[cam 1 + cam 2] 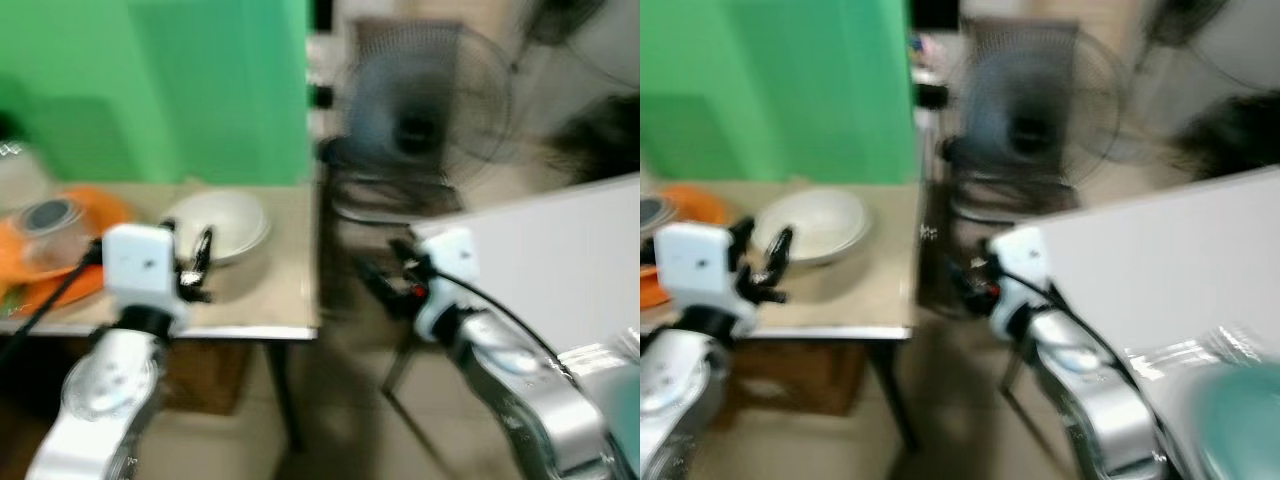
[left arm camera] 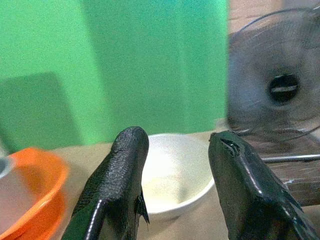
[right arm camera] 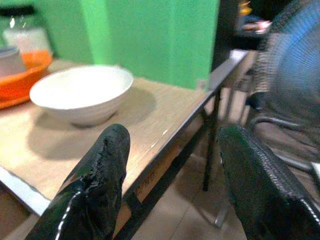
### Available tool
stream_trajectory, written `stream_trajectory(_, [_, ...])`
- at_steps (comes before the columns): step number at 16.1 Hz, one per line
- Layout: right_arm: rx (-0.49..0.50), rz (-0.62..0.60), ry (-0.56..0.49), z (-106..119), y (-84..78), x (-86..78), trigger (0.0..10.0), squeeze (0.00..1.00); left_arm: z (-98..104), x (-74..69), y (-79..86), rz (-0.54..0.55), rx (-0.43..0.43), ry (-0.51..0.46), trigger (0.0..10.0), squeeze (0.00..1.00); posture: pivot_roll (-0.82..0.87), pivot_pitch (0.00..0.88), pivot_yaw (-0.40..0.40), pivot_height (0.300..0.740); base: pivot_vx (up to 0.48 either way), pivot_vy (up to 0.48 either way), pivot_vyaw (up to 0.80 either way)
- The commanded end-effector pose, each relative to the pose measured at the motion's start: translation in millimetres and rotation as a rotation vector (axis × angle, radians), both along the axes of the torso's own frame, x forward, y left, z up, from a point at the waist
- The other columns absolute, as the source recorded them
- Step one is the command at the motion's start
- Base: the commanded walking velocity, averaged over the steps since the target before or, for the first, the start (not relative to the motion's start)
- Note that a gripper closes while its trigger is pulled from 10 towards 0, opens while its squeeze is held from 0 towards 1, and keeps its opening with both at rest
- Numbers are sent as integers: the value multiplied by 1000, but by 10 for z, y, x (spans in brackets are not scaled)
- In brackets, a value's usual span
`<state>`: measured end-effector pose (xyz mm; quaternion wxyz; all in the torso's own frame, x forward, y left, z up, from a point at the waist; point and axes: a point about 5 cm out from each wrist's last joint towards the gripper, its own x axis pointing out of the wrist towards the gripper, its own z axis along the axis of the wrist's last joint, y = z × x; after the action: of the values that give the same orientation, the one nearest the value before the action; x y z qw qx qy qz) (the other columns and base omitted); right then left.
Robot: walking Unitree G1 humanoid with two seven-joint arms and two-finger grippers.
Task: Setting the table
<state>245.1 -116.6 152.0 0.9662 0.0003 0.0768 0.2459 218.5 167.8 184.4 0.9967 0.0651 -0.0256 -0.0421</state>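
- The head views are blurred.
- A white bowl [image 1: 218, 226] stands upright on a tan table [image 1: 270, 300], near the table's right end and in front of a green wall [image 1: 160, 90].
- An orange dish [image 1: 95, 215] sits on the same table to the left of the white bowl, apart from it. A grey mug [image 1: 45, 225] rests in the orange dish.
- The left gripper [image 1: 195, 265] is raised over the near edge of the table, just in front of the white bowl and not touching it. Its fingers [image 2: 125, 175] are spread, and the left wrist view shows the bowl in the gap between them. The gripper holds nothing.
- The right gripper [image 1: 385, 270] is off the table's right end, over the floor [image 1: 330, 420], between the table and a white surface [image 1: 560, 260] on the right. Its fingers [image 3: 100, 175] are spread and hold nothing. The right wrist view looks past them at the table edge and the white bowl beyond.
- A standing fan [image 1: 425, 110] is behind the right gripper, beside the table's right end.
- A teal rounded object [image 1: 1240, 430] shows blurred in the lower right corner of the right eye view; its identity cannot be determined.
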Motion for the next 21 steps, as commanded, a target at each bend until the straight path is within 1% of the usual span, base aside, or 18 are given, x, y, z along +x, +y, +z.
stream_trajectory(1, [19, 27, -22, 55, 71, 8, 10000, 0, 31, -8, 55, 18, 19, -8, 10000, 0, -2, 27, 11, 740, 352, 0, 800])
stream_trajectory(3, [21, 28, -27, 57, 81, 17, 10000, 0, 39, -2, 69, 18, 21, -12, 10000, 0, 0, 23, 11, 740, 352, 0, 800])
stream_trajectory(5, [46, -3, -38, 83, 56, 42, 10000, 0, 43, 0, 64, 12, 24, -13, 10000, 0, 1, 19, 10, 740, 352, 0, 0])
stream_trajectory(7, [30, -7, -36, 108, 38, 94, 10000, 0, 28, -15, 48, -35, 24, 5, 10000, 0, 1, 15, 7, 740, 148, 0, 0])
stream_trajectory(8, [49, -39, -25, 158, 10, 187, 10000, 235, 9, -31, 57, -70, 51, 22, 10000, 0, 0, 7, 4, 740, 0, 0, 0])
stream_trajectory(9, [66, -77, -3, 160, -18, 236, 10000, 1000, 4, -33, 69, -77, 56, 24, 10000, 0, 0, 7, 3, 740, 0, 0, 0])
stream_trajectory(10, [91, -128, 18, 170, -58, 335, 10000, 1000, 7, -39, 84, -111, 67, 23, 10000, 0, 0, 1, -1, 740, 0, 0, 0])
stream_trajectory(11, [112, -129, 29, 191, -50, 388, 10000, 1000, 8, -45, 81, -143, 64, 27, 10000, 0, -4, 0, 1, 740, 0, 0, 0])
stream_trajectory(12, [120, -133, 37, 196, -47, 412, 10000, 1000, 6, -47, 79, -155, 61, 30, 10000, 0, -4, 0, 1, 740, 0, 0, 0])
stream_trajectory(13, [112, -145, 81, 183, -32, 496, 10000, 1000, -3, -62, 73, -207, 64, 43, 10000, 0, -9, 0, 0, 740, 0, 0, 0])
stream_trajectory(14, [106, -153, 105, 170, -28, 531, 10000, 1000, -7, -70, 70, -229, 67, 49, 10000, 0, -9, 0, 0, 740, 0, 0, 0])
stream_trajectory(15, [113, -221, 227, 92, -53, 686, 10000, 1000, -18, -105, 83, -314, 79, 75, 10000, 0, -7, 0, -6, 740, 0, 0, 0])
stream_trajectory(16, [122, -236, 252, 81, -57, 720, 10000, 1000, -24, -120, 87, -339, 78, 86, 10000, 0, -6, 0, -8, 740, 0, 0, 0])
stream_trajectory(17, [133, -242, 292, 73, -39, 772, 10000, 1000, -37, -163, 97, -394, 84, 108, 10000, 0, -6, 0, -12, 740, 0, 0, 0])
stream_trajectory(18, [129, -249, 320, 48, -31, 786, 10000, 1000, -48, -187, 106, -415, 83, 122, 10000, 0, -6, 0, -13, 740, 0, 0, 0])
stream_trajectory(19, [110, -269, 362, -4, -24, 807, 10000, 643, -59, -234, 114, -458, 83, 141, 10000, 0, -5, 0, -15, 740, 0, 0, 0])
stream_trajectory(20, [113, -272, 396, -43, -14, 810, 10000, 0, -66, -264, 116, -485, 79, 158, 10000, 0, -4, 0, -17, 740, 0, 0, 0])
stream_trajectory(21, [131, -265, 474, -104, 7, 800, 10000, 0, -82, -296, 131, -506, 82, 183, 10000, 0, -3, 0, -19, 740, 0, 0, 0])
